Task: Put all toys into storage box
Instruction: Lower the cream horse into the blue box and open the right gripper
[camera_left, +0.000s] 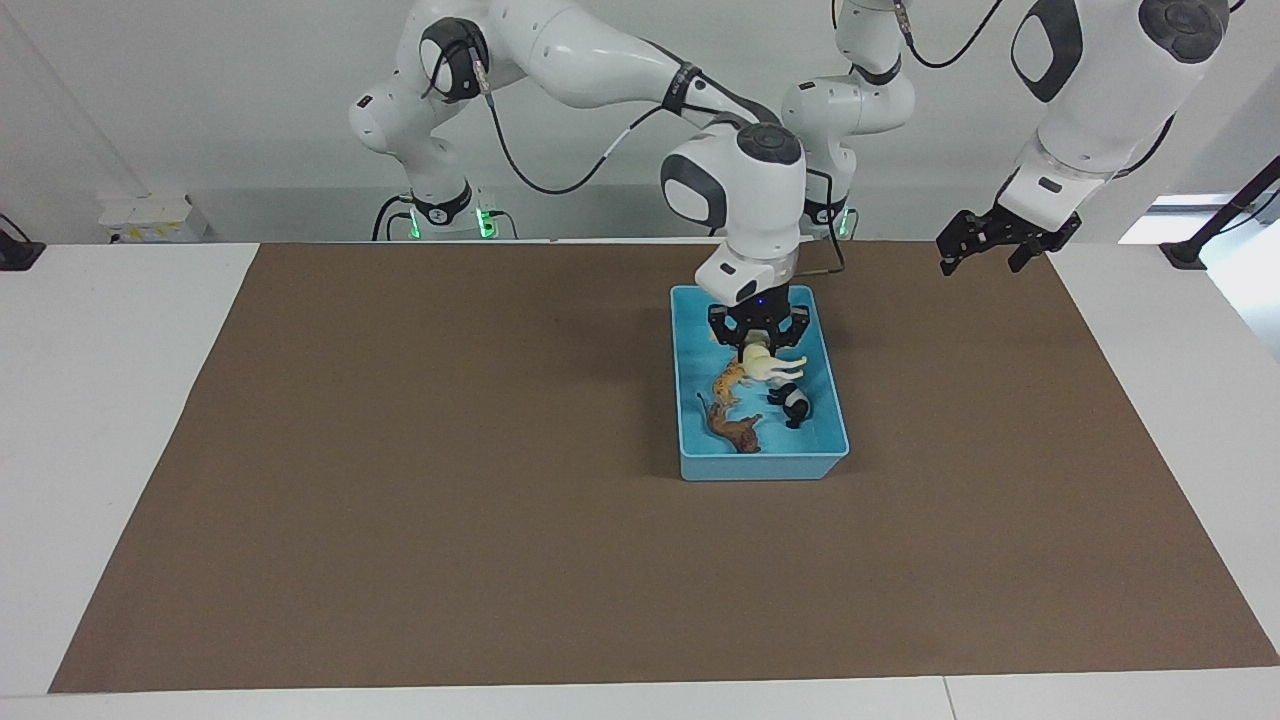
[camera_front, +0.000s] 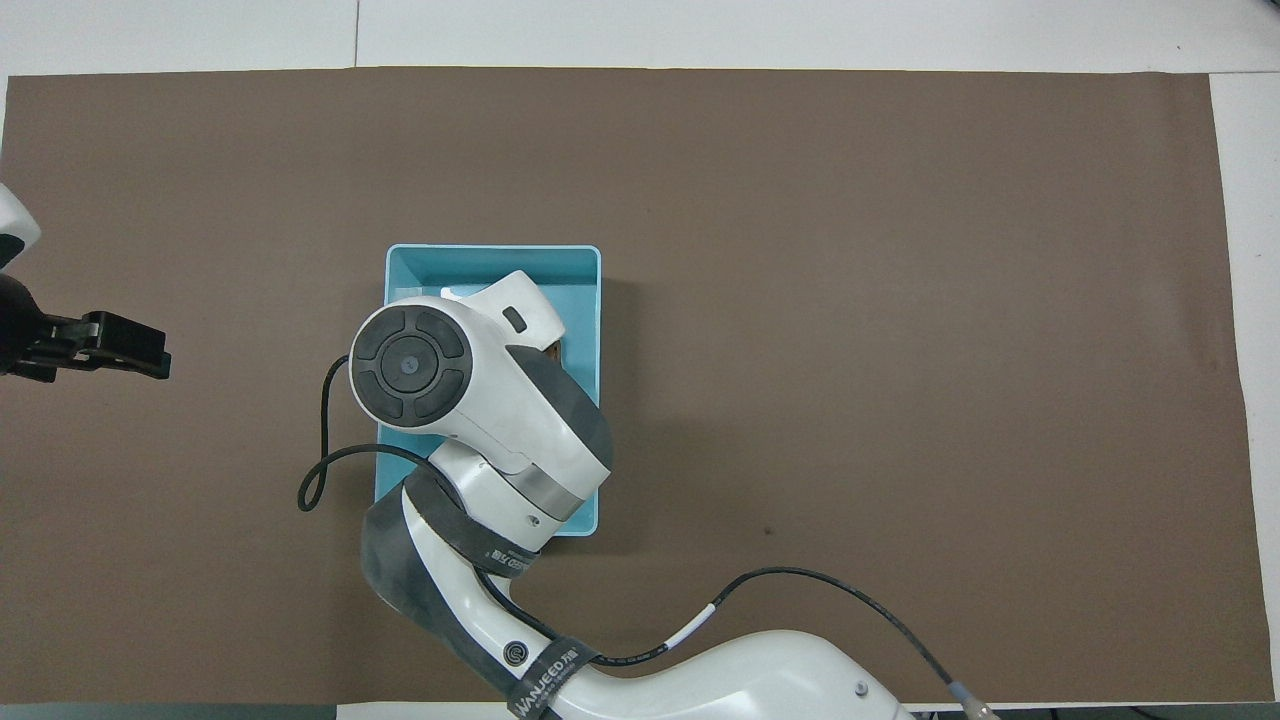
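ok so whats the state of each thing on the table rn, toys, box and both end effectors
horse: held over the storage box, not yet released
tiger: lying in the box
panda: lying in the box
lion: lying in the box
storage box: on the brown mat, three toys inside
right end effector: shut on the horse, over the box
left end effector: open, empty, raised at the left arm's end of the table

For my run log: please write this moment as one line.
right claw: holds horse over storage box | left claw: open, waits | in box: tiger, panda, lion
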